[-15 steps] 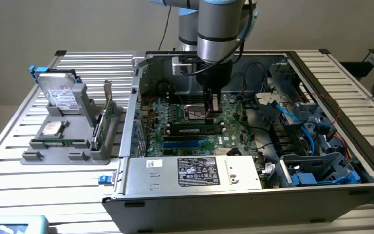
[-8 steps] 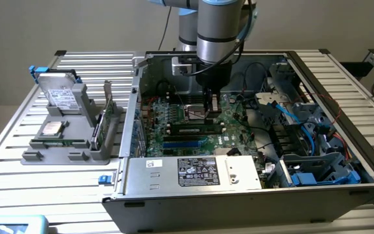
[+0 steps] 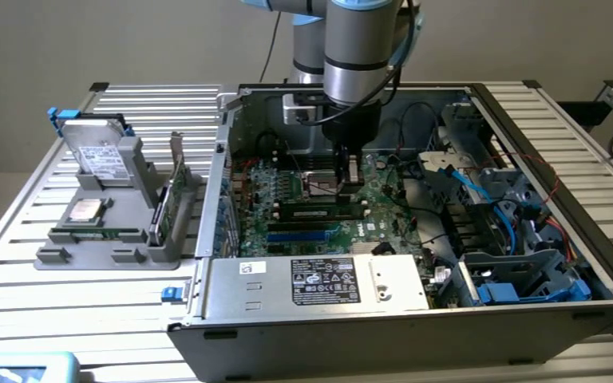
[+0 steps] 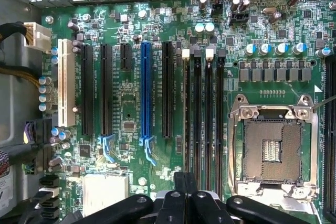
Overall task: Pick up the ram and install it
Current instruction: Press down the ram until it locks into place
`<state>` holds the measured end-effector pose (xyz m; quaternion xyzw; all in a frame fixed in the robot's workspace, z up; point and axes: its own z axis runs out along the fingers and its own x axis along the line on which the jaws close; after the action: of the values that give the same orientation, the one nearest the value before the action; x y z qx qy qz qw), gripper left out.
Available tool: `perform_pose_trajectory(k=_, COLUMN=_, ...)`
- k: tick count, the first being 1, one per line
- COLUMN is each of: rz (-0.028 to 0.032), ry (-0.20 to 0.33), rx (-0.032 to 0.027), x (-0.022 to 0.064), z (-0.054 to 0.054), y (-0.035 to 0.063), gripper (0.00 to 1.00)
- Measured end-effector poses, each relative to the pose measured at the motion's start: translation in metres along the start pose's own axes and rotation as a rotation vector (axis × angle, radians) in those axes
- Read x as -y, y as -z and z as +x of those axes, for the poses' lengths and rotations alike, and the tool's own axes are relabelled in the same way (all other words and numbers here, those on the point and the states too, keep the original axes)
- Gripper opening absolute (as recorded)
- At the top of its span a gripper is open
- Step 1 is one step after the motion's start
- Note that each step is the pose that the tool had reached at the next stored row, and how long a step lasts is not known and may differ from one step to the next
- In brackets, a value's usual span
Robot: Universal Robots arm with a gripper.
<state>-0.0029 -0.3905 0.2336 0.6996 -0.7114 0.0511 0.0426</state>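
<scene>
Open computer case (image 3: 562,263) — motherboard (image 4: 131,103) inside, ram (image 3: 310,212) in its slot — closed, empty gripper (image 3: 347,177) just above.

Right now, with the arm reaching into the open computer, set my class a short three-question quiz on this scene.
1. True or false: the gripper hangs over the gray holder.
2. The processor socket is: A) empty, B) holding a chip, C) under a fan.
3. What colour is the one long expansion slot that is neither black nor white?
Key: 1 false, it is over the motherboard; 2 A; 3 blue.
</scene>
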Motion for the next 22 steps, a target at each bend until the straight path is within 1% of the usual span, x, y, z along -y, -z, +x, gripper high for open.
perform_pose_trajectory(k=9, rz=0.0013, ry=0.000, rx=0.0046, x=0.0001, z=-0.0005, y=-0.0022, gripper=0.11)
perform_pose_trajectory(k=17, rz=0.0026, ry=0.000, rx=0.0110, x=0.0001, z=-0.0009, y=-0.0037, gripper=0.11)
perform_pose_trajectory(k=22, rz=0.0027, ry=0.000, rx=0.0127, x=0.0002, z=-0.0011, y=-0.0047, gripper=0.11)
